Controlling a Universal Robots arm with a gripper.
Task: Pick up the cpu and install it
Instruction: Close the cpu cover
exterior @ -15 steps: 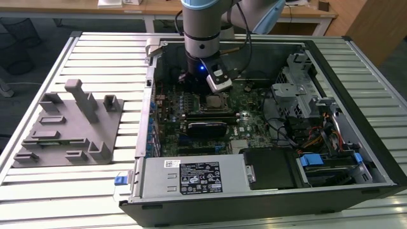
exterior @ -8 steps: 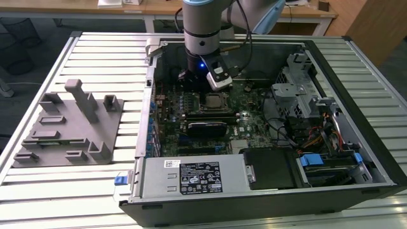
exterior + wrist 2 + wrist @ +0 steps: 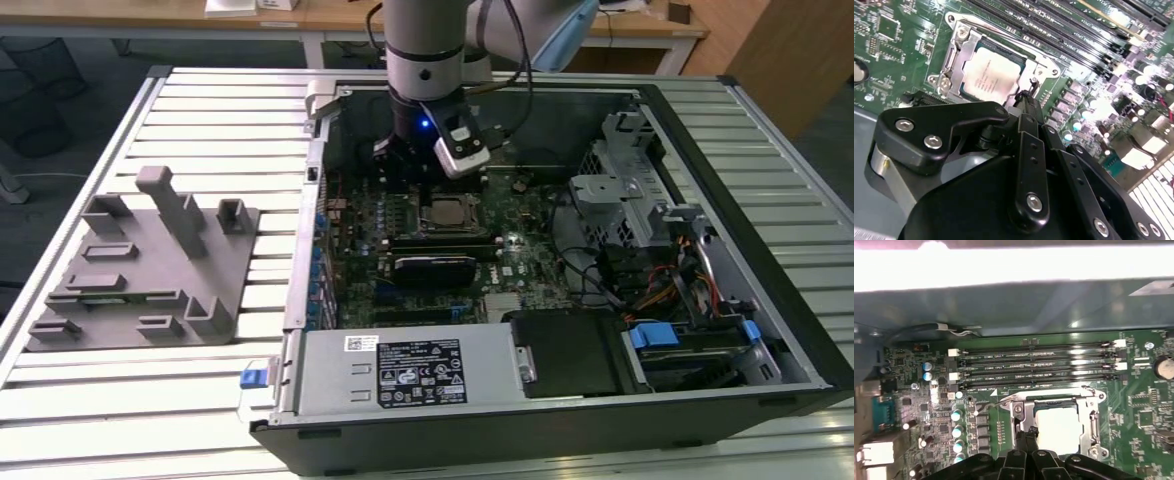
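The cpu (image 3: pixel 447 212) lies flat in its socket on the motherboard, pale silver top up. It is seen close up in both wrist views (image 3: pixel 990 75) (image 3: pixel 1059 427), ringed by the metal socket frame (image 3: pixel 961 50) with its thin lever (image 3: pixel 991 404) alongside. My gripper (image 3: pixel 1024 97) hangs just over the socket's edge, beside the chip, with its black fingers pressed together into one narrow tip (image 3: pixel 1027 432). Nothing shows between them. In the exterior view the arm's wrist (image 3: pixel 424 110) stands over the back part of the open computer case.
Several black memory slots (image 3: pixel 1034 365) run beside the socket. A grey plastic block with upright posts (image 3: pixel 147 270) stands on the slatted table at the exterior view's left. The power supply (image 3: pixel 400 370), the drive cage (image 3: pixel 627 200) and the case walls hem in the board.
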